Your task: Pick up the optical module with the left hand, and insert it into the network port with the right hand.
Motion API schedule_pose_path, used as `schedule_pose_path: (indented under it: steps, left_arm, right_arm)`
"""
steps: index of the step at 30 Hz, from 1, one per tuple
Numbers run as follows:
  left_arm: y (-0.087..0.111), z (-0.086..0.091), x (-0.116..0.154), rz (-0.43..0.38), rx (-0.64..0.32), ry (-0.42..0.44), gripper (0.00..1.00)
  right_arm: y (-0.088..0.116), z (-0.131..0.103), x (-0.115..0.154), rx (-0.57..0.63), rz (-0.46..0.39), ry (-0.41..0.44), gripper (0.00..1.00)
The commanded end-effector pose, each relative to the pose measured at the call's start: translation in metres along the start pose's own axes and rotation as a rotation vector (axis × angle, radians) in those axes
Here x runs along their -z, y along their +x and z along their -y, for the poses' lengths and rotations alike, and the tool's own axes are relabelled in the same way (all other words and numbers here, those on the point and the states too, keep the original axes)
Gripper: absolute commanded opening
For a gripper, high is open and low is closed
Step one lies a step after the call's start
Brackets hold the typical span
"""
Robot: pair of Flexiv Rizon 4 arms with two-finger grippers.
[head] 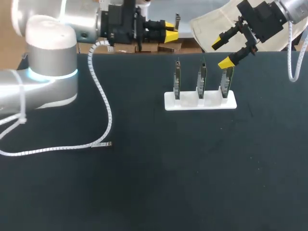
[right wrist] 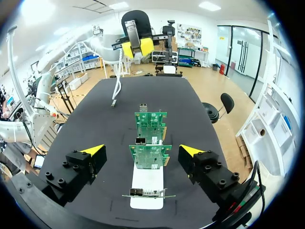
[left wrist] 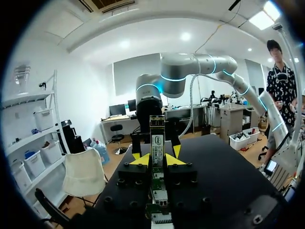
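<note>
Left gripper [head: 169, 32] level, clamping optical module [left wrist: 157, 138] | right gripper [head: 221, 53] wide, over boards [head: 201, 79]

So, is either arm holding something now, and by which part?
The left jaws hold the optical module by its sides near mid-length, its end protruding ahead. The right jaws are open and empty.

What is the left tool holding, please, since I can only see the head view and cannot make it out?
Observer: In the left wrist view, the optical module stands between the fingers of the left tool, gripped from both sides, reaching past the yellow tips.
Operator: Thank you; is the right tool holding anything?
Observer: No; its wrist view shows the right tool open and empty, fingers wide apart, touching none of the green boards.
Operator: Are the ports visible?
Observer: Yes; what looks like a small metal port sits at the middle board's top corner.
</note>
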State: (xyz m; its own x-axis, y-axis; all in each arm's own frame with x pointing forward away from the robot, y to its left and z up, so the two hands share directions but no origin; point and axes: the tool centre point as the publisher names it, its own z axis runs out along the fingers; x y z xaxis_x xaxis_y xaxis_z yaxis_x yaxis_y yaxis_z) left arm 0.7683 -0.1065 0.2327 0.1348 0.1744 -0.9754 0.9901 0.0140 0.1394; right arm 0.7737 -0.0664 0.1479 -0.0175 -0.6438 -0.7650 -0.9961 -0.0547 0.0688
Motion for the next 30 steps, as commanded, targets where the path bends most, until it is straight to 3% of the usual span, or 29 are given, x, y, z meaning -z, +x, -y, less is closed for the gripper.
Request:
schedule_pose_path:
  steps: [1,12,20,30]
  left_arm:
    - [0.004,-0.019,-0.023,0.012,0.004,0.044,0.0]
    - [0.011,-0.016,-0.047,0.08,0.044,0.064,0.0]
    - [0.022,-0.015,-0.055,0.057,0.042,0.088,0.0]
    - [0.021,-0.005,-0.063,0.023,0.101,0.067,0.0]
  right_arm:
    - [0.0,-0.001,0.0,0.001,0.001,0.003,1.0]
    - [0.0,-0.001,0.0,0.001,0.001,0.003,1.0]
    - [0.0,-0.001,0.0,0.001,0.001,0.003,1.0]
    - [0.0,-0.001,0.0,0.001,0.001,0.003,1.0]
